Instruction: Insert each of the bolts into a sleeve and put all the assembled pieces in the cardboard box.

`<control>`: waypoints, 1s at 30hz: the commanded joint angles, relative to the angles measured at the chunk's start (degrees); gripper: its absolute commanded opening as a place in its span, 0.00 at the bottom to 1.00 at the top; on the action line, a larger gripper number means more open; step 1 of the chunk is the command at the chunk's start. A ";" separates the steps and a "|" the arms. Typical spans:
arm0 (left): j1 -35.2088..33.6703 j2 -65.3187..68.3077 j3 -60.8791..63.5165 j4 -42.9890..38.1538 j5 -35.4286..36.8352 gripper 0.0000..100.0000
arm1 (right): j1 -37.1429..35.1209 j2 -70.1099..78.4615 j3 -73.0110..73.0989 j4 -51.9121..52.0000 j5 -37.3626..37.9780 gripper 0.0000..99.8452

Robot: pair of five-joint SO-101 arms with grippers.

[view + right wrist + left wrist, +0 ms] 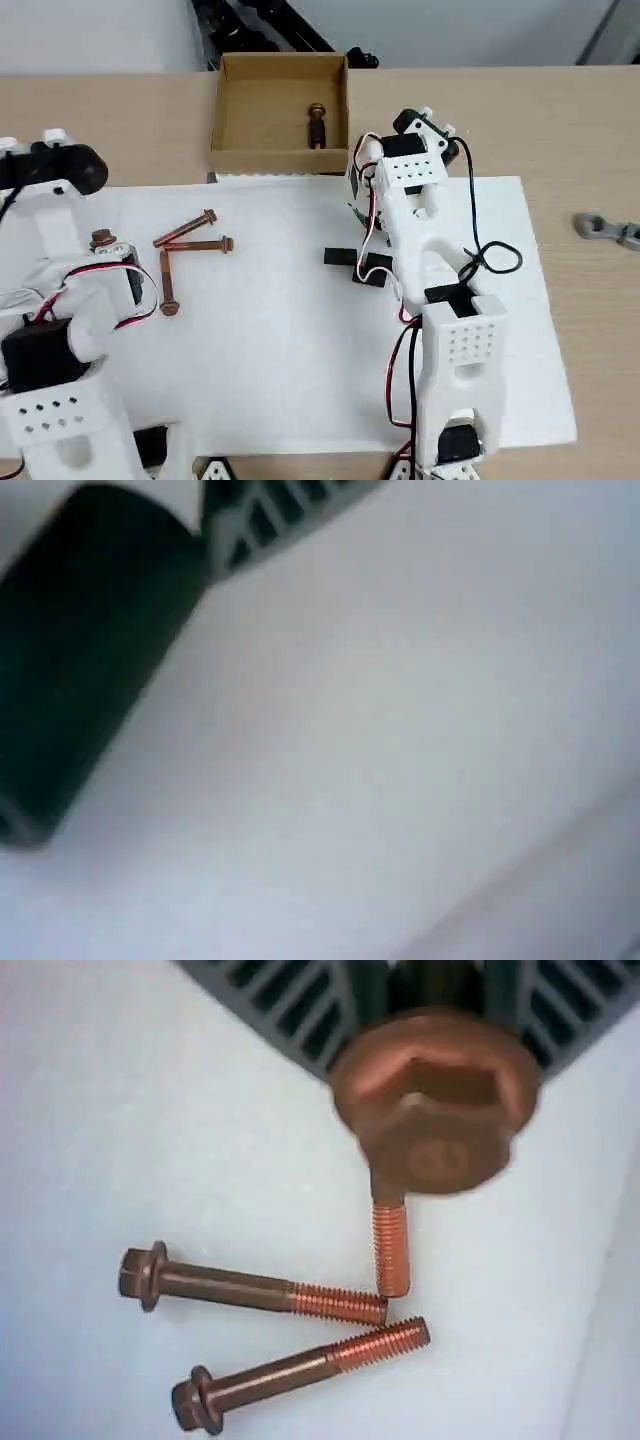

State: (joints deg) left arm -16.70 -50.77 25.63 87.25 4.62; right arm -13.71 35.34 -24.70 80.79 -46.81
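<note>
My left gripper (104,248) at the left of the white sheet (280,350) is shut on a copper bolt (435,1110), held head-up; its head (101,238) shows above the arm. Three more bolts (190,240) lie loose on the sheet just to its right, all of them (260,1290) in the left wrist view. My right gripper (362,262) is down at mid-sheet by two black sleeves (338,257), one sleeve (90,650) close beside it. The cardboard box (228,110) at the back holds one assembled bolt and sleeve (316,125).
A grey metal tool (605,228) lies on the bare wooden table at the far right. The right arm's white body (455,340) stretches over the right part of the sheet, with its cables looping beside it.
</note>
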 commanded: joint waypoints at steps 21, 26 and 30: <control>0.18 -1.32 -0.13 -1.85 -0.35 0.01 | 1.36 -0.22 -11.87 1.19 -0.70 0.17; 0.35 -1.05 -0.13 -1.85 -0.35 0.01 | 1.54 2.07 -11.87 1.19 -2.64 0.17; 0.35 -1.05 -0.04 -1.93 -0.35 0.01 | 1.54 5.49 -12.04 1.10 -2.73 0.17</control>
State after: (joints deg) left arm -16.70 -50.77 25.63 87.25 4.62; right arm -12.66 39.21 -35.43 81.93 -48.84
